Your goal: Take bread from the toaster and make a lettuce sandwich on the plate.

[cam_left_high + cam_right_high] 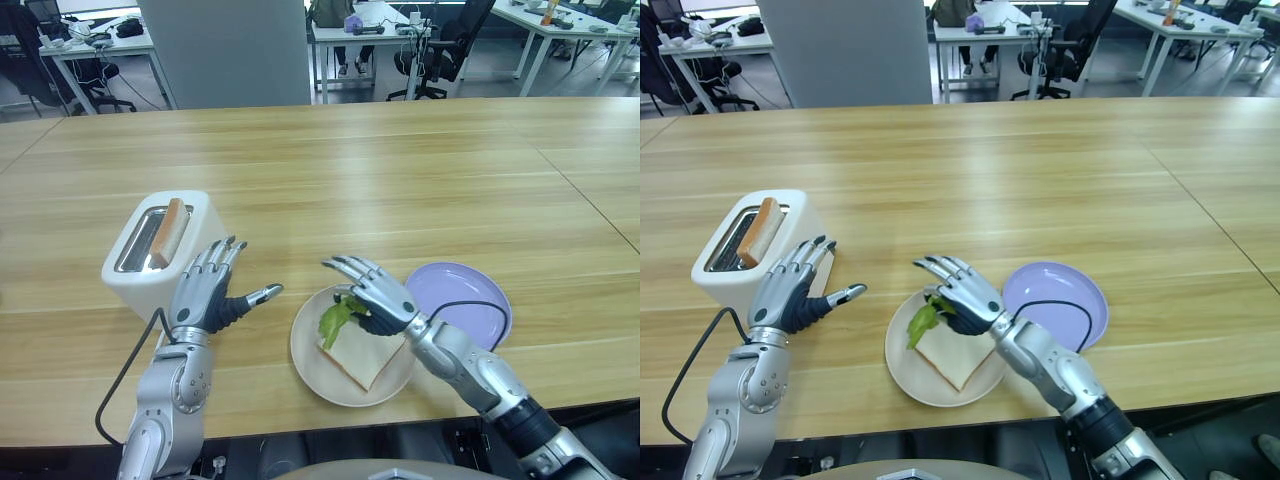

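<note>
One bread slice [172,232] upright in toaster [200,215], long axis running away along the slot, just beyond the nearer left hand [205,292], spread, empty. Right hand [385,297] pinches lettuce [335,320] over second slice [365,358] on plate [303,362].

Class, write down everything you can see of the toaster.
The toaster is a white, boxy case with rounded corners and a metal-lined slot on top. It stands upright on the wooden table at the robot's left. One slice of bread leans in the slot. The left hand lies open close beside it; contact is unclear.
</note>
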`<action>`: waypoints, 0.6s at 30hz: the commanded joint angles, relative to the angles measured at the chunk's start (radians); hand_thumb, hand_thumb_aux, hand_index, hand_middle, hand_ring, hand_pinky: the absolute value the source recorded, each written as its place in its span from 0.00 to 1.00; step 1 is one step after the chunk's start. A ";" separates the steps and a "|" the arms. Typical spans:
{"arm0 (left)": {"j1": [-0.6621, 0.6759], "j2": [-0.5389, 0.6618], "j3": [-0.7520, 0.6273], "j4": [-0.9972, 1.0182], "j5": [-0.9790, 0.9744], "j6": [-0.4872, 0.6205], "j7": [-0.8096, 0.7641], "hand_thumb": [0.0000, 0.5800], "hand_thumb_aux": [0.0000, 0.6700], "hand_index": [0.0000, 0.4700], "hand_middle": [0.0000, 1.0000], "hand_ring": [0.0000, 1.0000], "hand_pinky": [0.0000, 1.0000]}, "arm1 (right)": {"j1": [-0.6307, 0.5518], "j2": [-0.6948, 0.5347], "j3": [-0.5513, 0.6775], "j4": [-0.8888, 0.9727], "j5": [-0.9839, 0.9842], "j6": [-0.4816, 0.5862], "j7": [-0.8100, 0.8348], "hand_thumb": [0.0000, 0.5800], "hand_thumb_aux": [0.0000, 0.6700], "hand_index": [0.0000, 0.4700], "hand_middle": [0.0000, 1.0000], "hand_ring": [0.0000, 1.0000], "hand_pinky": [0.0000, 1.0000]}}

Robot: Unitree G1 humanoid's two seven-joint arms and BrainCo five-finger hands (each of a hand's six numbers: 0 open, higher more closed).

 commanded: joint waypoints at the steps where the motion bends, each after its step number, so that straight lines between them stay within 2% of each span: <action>1: 0.007 -0.008 -0.013 0.013 0.006 0.006 0.000 0.00 0.00 0.00 0.00 0.00 0.00 | -0.032 0.009 0.021 0.059 -0.030 -0.014 -0.041 1.00 1.00 0.98 0.00 0.00 0.00; 5: 0.010 -0.021 -0.018 0.020 -0.017 0.008 -0.010 0.00 0.00 0.00 0.00 0.00 0.00 | -0.076 0.025 0.028 0.093 -0.049 -0.022 -0.087 1.00 1.00 0.98 0.00 0.00 0.00; 11: 0.030 -0.138 -0.007 0.003 -0.272 0.008 -0.062 0.00 0.00 0.00 0.00 0.00 0.00 | -0.130 0.042 0.037 0.126 -0.059 -0.024 -0.134 1.00 1.00 0.98 0.00 0.00 0.00; 18: 0.029 -0.168 0.074 -0.056 -0.414 0.013 -0.052 0.00 0.00 0.00 0.00 0.00 0.00 | -0.118 0.012 0.069 0.158 -0.072 -0.049 -0.155 1.00 1.00 0.98 0.00 0.00 0.00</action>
